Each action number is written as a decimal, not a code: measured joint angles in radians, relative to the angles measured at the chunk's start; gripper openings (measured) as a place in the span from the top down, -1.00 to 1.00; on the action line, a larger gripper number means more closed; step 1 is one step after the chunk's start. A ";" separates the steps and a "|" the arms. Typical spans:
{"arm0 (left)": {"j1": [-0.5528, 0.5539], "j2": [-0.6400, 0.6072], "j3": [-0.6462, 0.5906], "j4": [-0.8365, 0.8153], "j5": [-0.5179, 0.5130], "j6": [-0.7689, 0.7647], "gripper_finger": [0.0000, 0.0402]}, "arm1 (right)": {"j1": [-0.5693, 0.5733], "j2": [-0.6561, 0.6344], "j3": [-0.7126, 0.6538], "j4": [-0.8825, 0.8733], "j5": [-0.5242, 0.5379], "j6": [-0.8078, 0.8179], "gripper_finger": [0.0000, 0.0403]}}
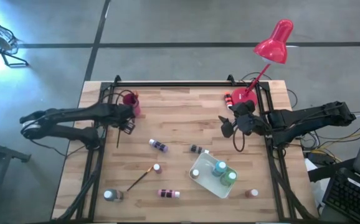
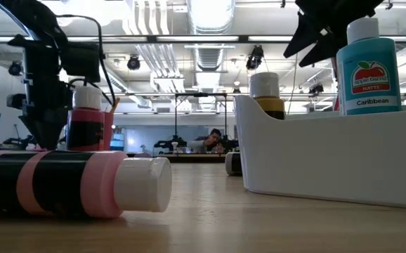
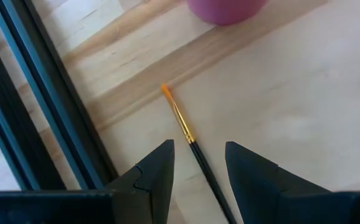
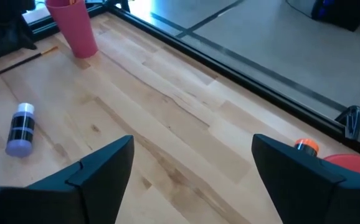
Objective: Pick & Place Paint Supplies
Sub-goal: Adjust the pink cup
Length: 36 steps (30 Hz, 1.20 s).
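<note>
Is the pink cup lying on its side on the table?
No, in the right wrist view the pink cup stands upright on the wooden table.
</note>
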 joint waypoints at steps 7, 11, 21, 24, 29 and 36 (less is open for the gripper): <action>0.001 0.055 0.000 0.048 -0.049 0.005 0.26 | 0.000 0.000 0.004 0.000 0.000 -0.003 -0.49; 0.000 0.054 0.000 0.059 -0.064 -0.007 0.26 | 0.000 0.000 0.004 -0.001 0.000 -0.003 -0.46; -0.017 -0.054 0.014 0.047 -0.108 -0.044 0.26 | 0.000 0.000 0.004 -0.004 -0.001 -0.018 -0.55; -0.026 -0.086 0.015 -0.010 -0.070 -0.059 0.26 | 0.000 0.000 0.004 -0.005 -0.001 -0.018 -0.59; -0.091 -0.114 0.015 -0.029 -0.050 -0.042 0.26 | -0.005 0.000 0.004 -0.006 0.000 -0.021 -0.63; -0.174 -0.162 0.029 -0.070 -0.128 -0.160 0.26 | -0.024 0.013 0.004 0.077 -0.024 -0.062 -0.57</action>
